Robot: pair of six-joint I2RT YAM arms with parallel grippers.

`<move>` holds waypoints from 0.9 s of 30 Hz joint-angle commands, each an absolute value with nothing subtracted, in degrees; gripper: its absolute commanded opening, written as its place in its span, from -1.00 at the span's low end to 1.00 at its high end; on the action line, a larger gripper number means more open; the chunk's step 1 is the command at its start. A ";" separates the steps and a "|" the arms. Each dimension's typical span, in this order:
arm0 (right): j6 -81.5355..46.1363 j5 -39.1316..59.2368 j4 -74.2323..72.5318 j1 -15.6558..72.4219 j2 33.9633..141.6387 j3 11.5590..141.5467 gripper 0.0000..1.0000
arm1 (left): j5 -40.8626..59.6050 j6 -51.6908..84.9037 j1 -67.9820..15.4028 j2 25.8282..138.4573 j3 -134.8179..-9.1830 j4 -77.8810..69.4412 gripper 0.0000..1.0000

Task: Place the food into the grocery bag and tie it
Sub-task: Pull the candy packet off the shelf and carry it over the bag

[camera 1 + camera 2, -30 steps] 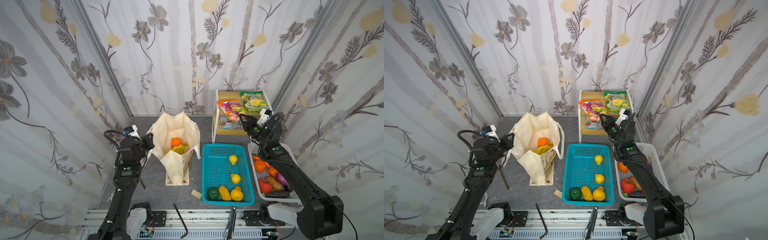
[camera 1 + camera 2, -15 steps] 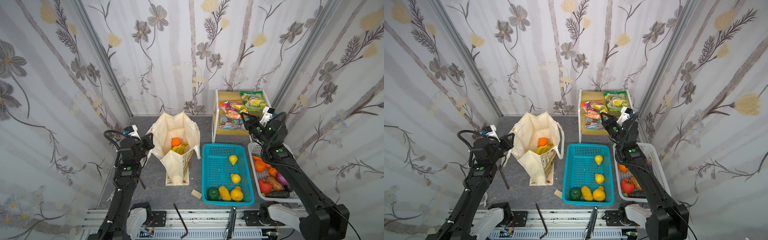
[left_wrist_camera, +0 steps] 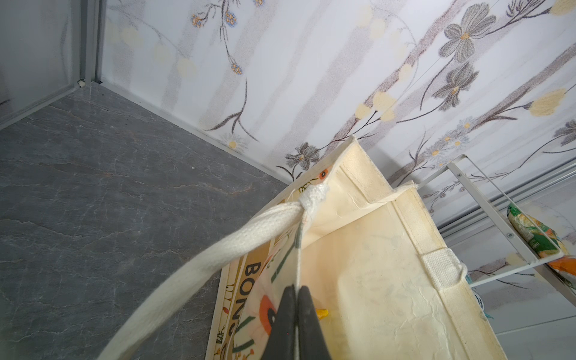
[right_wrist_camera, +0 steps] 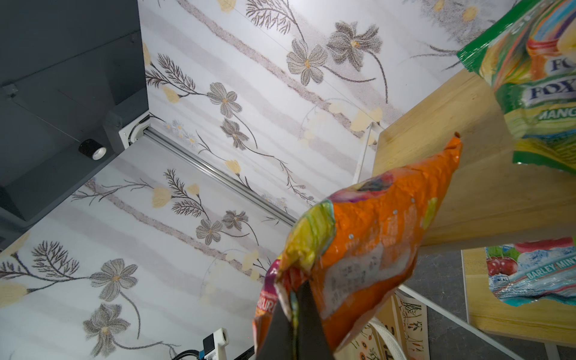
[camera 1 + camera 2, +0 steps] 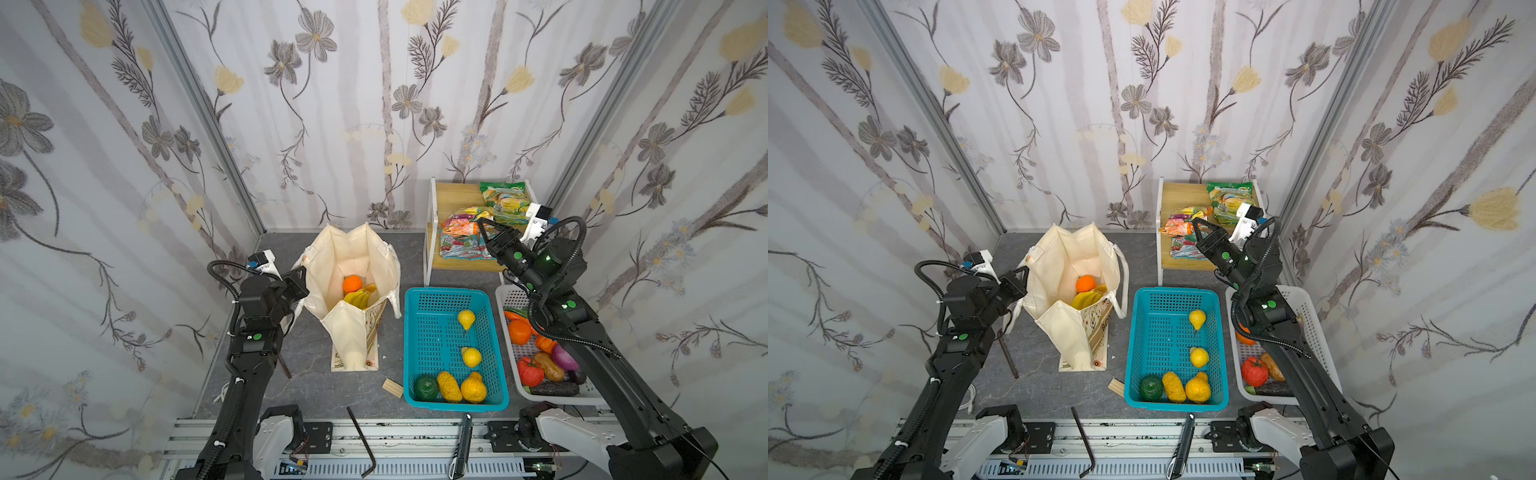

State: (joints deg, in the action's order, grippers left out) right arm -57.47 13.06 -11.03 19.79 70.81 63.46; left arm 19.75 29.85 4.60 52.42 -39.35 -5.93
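Lab robot booth (home-styled): floral wallpaper panels (image 5: 374, 83), aluminium corner posts (image 5: 203, 104), front mounting rail (image 5: 395, 436), grey slab tabletop (image 5: 311, 386).

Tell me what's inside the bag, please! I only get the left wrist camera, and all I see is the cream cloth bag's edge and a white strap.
Observer: In both top views a round orange and a yellow toy banana bunch lie at the bottom of the cream canvas tote bag.
Operator: Cool! What's the other arm doing?
Observer: The right gripper is shut on a crinkly orange snack packet, holding it by the wooden shelf.
Operator: Is the lemon packed yet?
Observer: No. The yellow lemon sits in the teal plastic basket, beside the bag.
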 commanded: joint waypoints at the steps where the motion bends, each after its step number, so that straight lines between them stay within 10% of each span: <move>1: -54.00 10.42 -10.69 21.72 69.97 65.26 -1.00 | 20.02 29.96 4.66 52.17 -39.55 -8.61 -1.00; 27: -54.30 8.45 -14.48 48.89 101.67 82.98 -1.00 | 22.12 30.15 4.57 52.09 -39.98 -8.70 -1.00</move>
State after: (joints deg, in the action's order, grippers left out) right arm -53.45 8.62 -10.87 47.48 98.43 81.21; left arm 21.15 29.98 4.54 52.38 -39.40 -6.07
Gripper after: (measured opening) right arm 0.049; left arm 0.051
